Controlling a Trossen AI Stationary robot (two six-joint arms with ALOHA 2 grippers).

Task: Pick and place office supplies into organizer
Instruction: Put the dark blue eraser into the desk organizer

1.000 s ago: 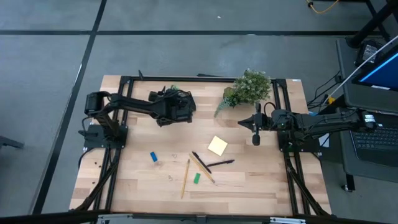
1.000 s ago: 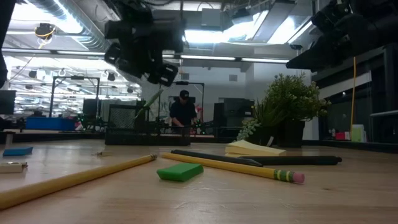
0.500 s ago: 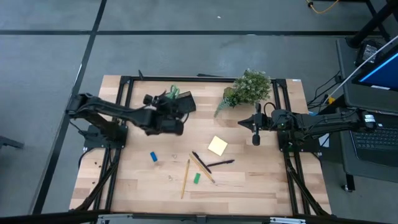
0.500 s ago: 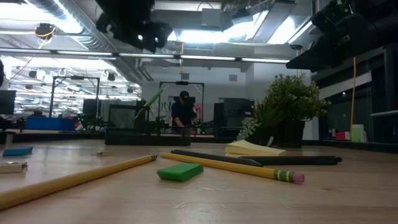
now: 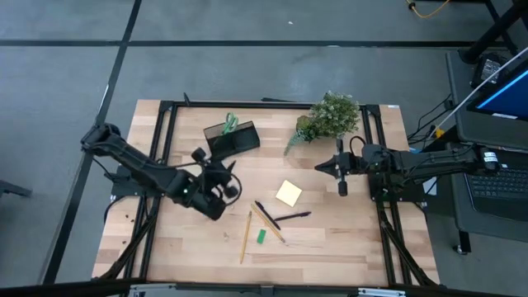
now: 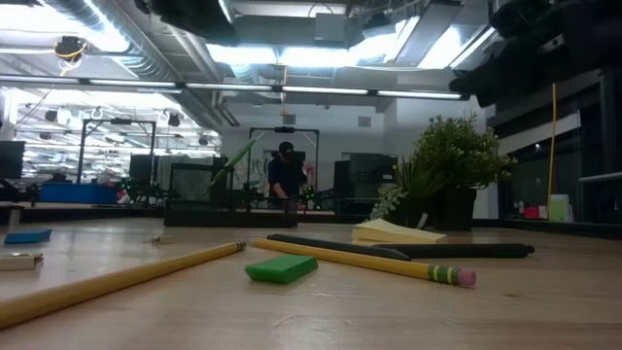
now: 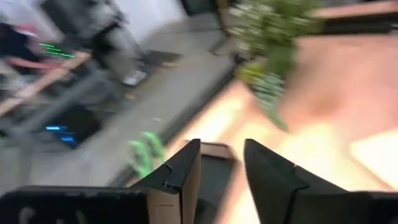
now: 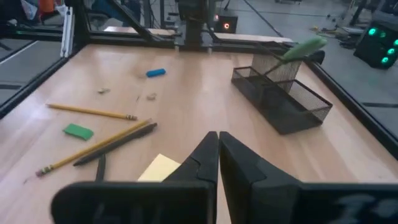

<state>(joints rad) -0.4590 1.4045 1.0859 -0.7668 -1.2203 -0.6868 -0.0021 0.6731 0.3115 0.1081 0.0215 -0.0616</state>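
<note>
The black mesh organizer (image 5: pixel 233 139) stands at the table's far middle, with the green-handled scissors (image 5: pixel 229 124) standing in it, handles up. A yellow sticky-note pad (image 5: pixel 289 193), black pens (image 5: pixel 293 216), yellow pencils (image 5: pixel 246 235) and a green block (image 5: pixel 261 236) lie on the wood nearer the front. The blue block (image 8: pixel 156 73) lies left of them; my left arm hides it in the high view. My left gripper (image 5: pixel 224 183) hovers open and empty, nearer the front than the organizer. My right gripper (image 5: pixel 341 178) waits shut at the right, holding nothing.
A leafy potted plant (image 5: pixel 330 115) stands at the far right, next to the organizer. Black frame rails (image 5: pixel 161 124) run along the table's left, far and right sides. Small scraps (image 8: pixel 102 91) lie near the blue block.
My left gripper has drawn away from above the organizer toward the table's near edge and a little left, rising out of the low view. The scissors stay standing in the organizer. My right arm has moved slightly.
</note>
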